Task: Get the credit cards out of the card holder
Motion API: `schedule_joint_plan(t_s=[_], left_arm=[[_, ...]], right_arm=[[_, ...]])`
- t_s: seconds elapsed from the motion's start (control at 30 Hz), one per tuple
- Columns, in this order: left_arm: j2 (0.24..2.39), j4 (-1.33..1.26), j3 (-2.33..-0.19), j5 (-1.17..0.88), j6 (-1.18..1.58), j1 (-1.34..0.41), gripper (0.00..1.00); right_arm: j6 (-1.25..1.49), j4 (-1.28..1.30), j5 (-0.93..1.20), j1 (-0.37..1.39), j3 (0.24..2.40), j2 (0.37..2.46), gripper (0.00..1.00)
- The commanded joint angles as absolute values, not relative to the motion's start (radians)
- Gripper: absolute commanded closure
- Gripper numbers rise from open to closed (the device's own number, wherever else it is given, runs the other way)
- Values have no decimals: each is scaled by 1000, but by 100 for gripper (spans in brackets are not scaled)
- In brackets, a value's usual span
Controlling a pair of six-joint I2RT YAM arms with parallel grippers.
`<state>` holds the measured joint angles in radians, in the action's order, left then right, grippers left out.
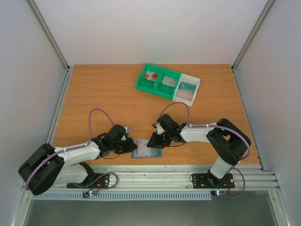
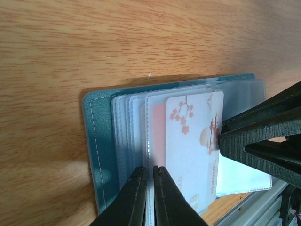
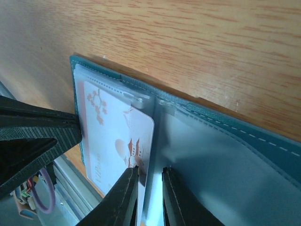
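Though obscured, card holder [image 1: 143, 151]; left claw [image 2: 149, 172] tight on sleeve [image 2: 136, 122], right claw [image 3: 150, 170] narrow, credit card [image 3: 117, 136] grip unclear

Left claw [image 2: 149, 168] pinched shut, right claw [image 3: 150, 169] slightly parted

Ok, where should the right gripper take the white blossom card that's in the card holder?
The white blossom card lies flat in the card holder, its edge by the fold bare. I'd pinch that edge, coming at a downward slant from the right; the left gripper pins the sleeves opposite.
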<state>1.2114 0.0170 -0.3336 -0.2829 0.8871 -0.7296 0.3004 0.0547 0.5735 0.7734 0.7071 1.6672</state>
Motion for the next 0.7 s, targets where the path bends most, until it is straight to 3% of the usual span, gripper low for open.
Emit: schedule_joint_plan(t_s=[0.0,0.23,0.4,0.67], left_arm=[[1230,56,-316,-239,894,-728,92],[1227,53,-315,-240,899,-728,92],[1227,46,-306,-233,902,-727,92],[1209,43,-297,-223,908,-728,92]], right_arm=[[313,41,574,770,709,1692,84],[322,4,586,766,698,1707,88],[323,3,603,763,693,1707,99],[322,-47,613,732,644,1659,99]])
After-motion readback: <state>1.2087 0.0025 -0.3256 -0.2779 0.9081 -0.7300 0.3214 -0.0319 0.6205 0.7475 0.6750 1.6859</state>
